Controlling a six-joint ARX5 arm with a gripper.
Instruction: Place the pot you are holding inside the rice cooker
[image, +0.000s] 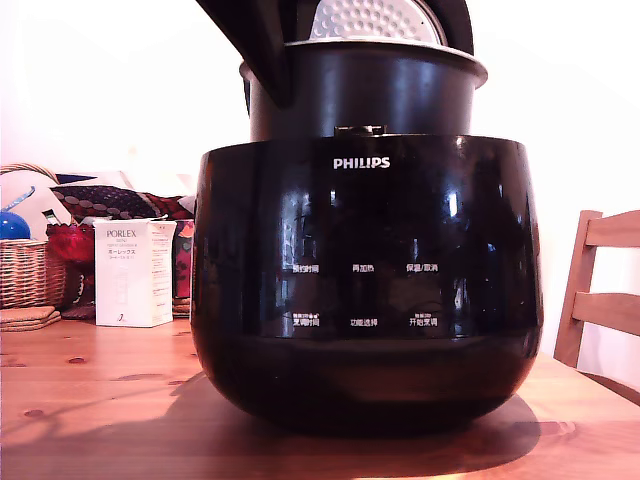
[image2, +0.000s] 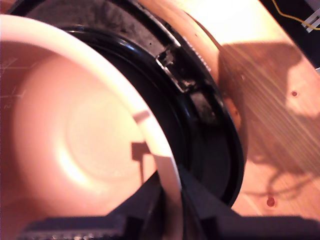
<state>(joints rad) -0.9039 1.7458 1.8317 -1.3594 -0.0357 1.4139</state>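
Two dark fingers (image2: 150, 200) of the gripper (image2: 170, 200) rise from the bottom edge of the wrist view and pinch the pale, flared rim of the pot (image2: 75, 135) between them, one finger inside the wall, one outside; the jaws stand narrow, closed down to the thickness of that rim. The pot's interior fills the left half of that frame, lit a washed-out pink, with faint level markings near the left edge. Just beside the held rim, curving from the top centre to the lower right, runs the glossy black top ring of the rice cooker (image2: 220, 130), with a latch recess showing at upper centre.

In the exterior view the cooker (image: 365, 290) sits in the middle of the frame on a wooden table (image: 90, 400), PHILIPS logo and white labels facing the camera. The pot (image: 365, 95) sticks up out of its mouth at upper centre, its lower part hidden within the body. The open lid (image: 375, 20) shows its dimpled plate at the top edge. A dark part of the arm (image: 250, 40) slants down at upper left of centre onto the pot's rim. At the left stand a white box (image: 133, 272) and a wicker basket (image: 30, 270); a wooden chair (image: 605, 290) is at the right edge.
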